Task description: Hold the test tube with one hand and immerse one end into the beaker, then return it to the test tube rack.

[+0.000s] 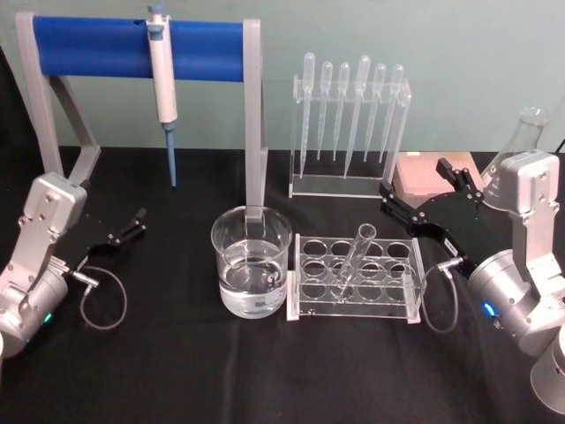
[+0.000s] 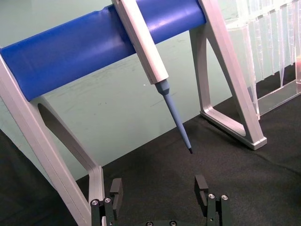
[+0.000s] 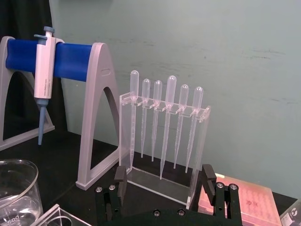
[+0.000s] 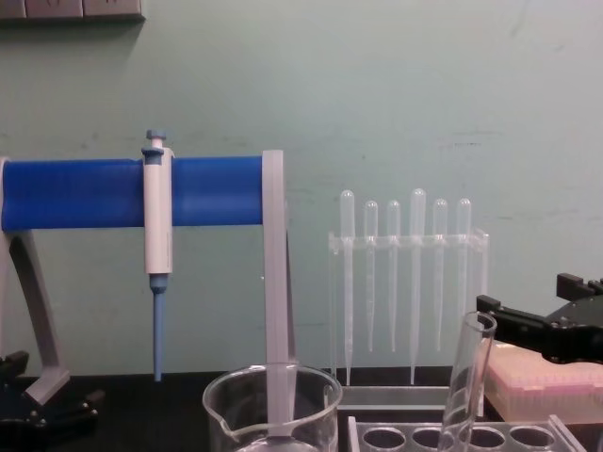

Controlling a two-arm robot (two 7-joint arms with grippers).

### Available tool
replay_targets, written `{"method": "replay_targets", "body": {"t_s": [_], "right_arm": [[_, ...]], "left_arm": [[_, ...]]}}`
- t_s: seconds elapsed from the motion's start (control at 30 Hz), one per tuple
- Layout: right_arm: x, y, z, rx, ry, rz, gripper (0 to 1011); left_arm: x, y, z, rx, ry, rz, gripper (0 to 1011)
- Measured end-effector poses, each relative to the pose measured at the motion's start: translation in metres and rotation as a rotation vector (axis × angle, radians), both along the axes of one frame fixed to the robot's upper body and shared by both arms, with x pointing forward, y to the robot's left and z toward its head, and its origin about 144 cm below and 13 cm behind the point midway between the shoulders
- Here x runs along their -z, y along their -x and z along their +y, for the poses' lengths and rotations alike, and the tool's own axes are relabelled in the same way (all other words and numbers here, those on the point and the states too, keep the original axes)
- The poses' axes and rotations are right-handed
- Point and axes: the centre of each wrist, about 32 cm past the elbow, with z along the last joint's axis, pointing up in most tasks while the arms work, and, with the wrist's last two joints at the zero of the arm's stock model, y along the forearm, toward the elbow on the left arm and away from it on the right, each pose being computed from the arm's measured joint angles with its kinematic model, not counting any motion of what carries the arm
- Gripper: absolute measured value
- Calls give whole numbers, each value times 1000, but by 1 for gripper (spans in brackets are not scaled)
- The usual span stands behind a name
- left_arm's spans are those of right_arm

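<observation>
The test tube (image 1: pixel 356 258) leans in a clear rack with round holes (image 1: pixel 353 281) at the table's middle; the chest view shows the tube's flared rim (image 4: pixel 471 372). Just left of the rack stands the beaker (image 1: pixel 252 263), holding water, also seen low in the chest view (image 4: pixel 273 410). My right gripper (image 1: pixel 422 189) hovers open behind and to the right of the rack, nothing between its fingers (image 3: pixel 207 175). My left gripper (image 1: pixel 132 224) rests open at the far left, well clear of the beaker, its fingers (image 2: pixel 115 190) wide apart.
A blue-barred stand (image 1: pixel 137 44) with a hanging micropipette (image 1: pixel 163 88) rises behind the beaker. A clear holder of several plastic pipettes (image 1: pixel 349 124) stands behind the rack. A pink tip box (image 1: pixel 422 175) and a glass flask (image 1: pixel 523 141) sit at the back right.
</observation>
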Motion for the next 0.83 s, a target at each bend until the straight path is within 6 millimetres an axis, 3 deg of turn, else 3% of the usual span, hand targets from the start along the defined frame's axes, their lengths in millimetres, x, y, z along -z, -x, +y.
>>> {"method": "replay_targets", "body": {"t_s": [0.83], "right_arm": [[0, 1, 2, 7, -4, -9, 1002]], "left_arm": [[0, 0, 0, 0, 0, 0, 1000]]}}
